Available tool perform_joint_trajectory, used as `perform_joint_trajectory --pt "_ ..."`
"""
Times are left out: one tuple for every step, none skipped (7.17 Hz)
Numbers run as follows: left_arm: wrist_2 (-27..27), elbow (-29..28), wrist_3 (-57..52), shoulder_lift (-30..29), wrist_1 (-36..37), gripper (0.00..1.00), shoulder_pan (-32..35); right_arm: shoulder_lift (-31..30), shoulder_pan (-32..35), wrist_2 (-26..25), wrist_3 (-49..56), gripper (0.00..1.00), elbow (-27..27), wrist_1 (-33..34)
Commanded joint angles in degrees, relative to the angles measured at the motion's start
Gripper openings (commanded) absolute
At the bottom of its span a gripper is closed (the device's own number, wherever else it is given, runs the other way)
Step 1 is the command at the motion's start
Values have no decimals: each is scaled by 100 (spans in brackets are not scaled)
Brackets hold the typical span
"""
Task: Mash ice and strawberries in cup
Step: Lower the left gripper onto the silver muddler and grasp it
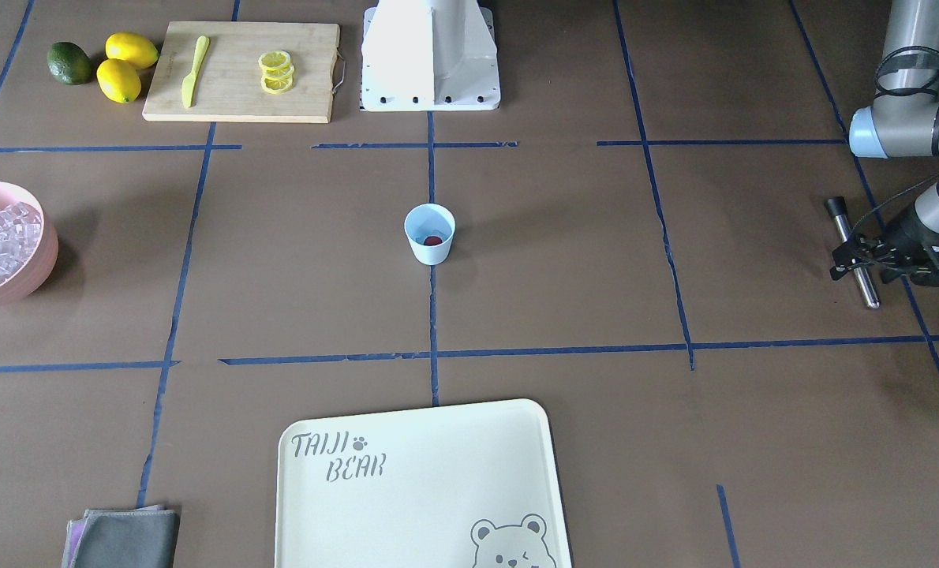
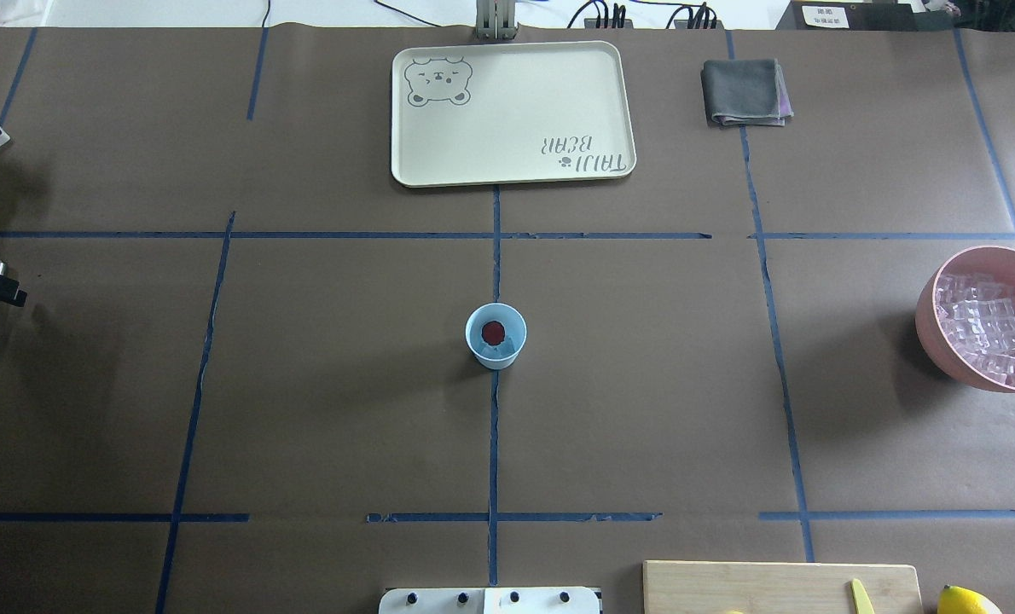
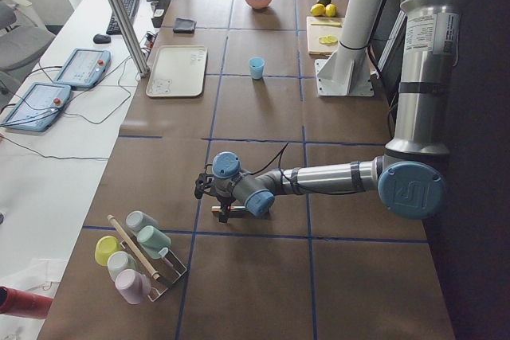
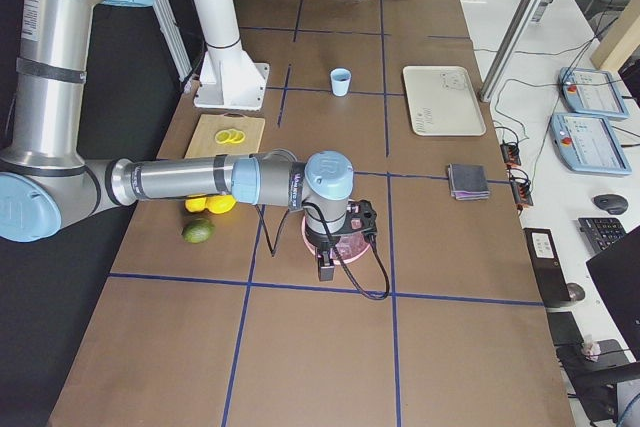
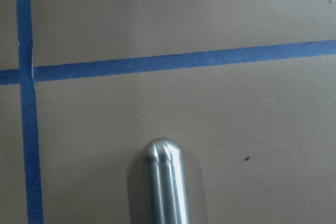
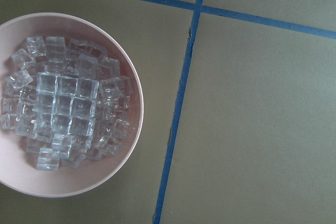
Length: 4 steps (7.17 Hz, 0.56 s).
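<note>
The step in hand looks like fetching the masher. The left tool (image 1: 858,263) sits low over a metal rod (image 1: 847,235) that lies flat on the worktop (image 1: 564,260). Its jaws stand on either side of the shaft, but they do not press it yet. The right tool (image 4: 338,245) hangs above the pink bowl (image 6: 137,129) of ice (image 6: 68,108); it is open and carries nothing.

The cup (image 1: 428,251) stands well apart from the left tool, off to its right at the worktop's middle. The strawberry (image 2: 494,331) is inside it, and pale glassy bits beside the berry may be ice.

The next move likely calls for a firm hold on the rod, a lift, a turn to bring the rounded end down, and a straight descent inside the narrow rim. The light cup could tip or slide.

On the left tool's outer side the worktop's end is near, with a rack of cups (image 3: 137,259) there. Toward the cup only tape lines cross the path.
</note>
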State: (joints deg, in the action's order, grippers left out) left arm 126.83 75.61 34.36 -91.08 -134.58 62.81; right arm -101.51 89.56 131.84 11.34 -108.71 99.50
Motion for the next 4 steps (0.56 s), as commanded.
perform_joint_trajectory --pt "-1 -11 -35 -23 -7 34 -5 0 0 0 0 100 -1 0" --pt "25 -3 -35 -23 -7 8 -5 0 0 0 0 100 -10 0" --pt "26 -11 -35 -23 -7 3 -5 0 0 0 0 100 -10 0" --pt "34 6 -35 -23 2 0 -5 0 0 0 0 100 -10 0"
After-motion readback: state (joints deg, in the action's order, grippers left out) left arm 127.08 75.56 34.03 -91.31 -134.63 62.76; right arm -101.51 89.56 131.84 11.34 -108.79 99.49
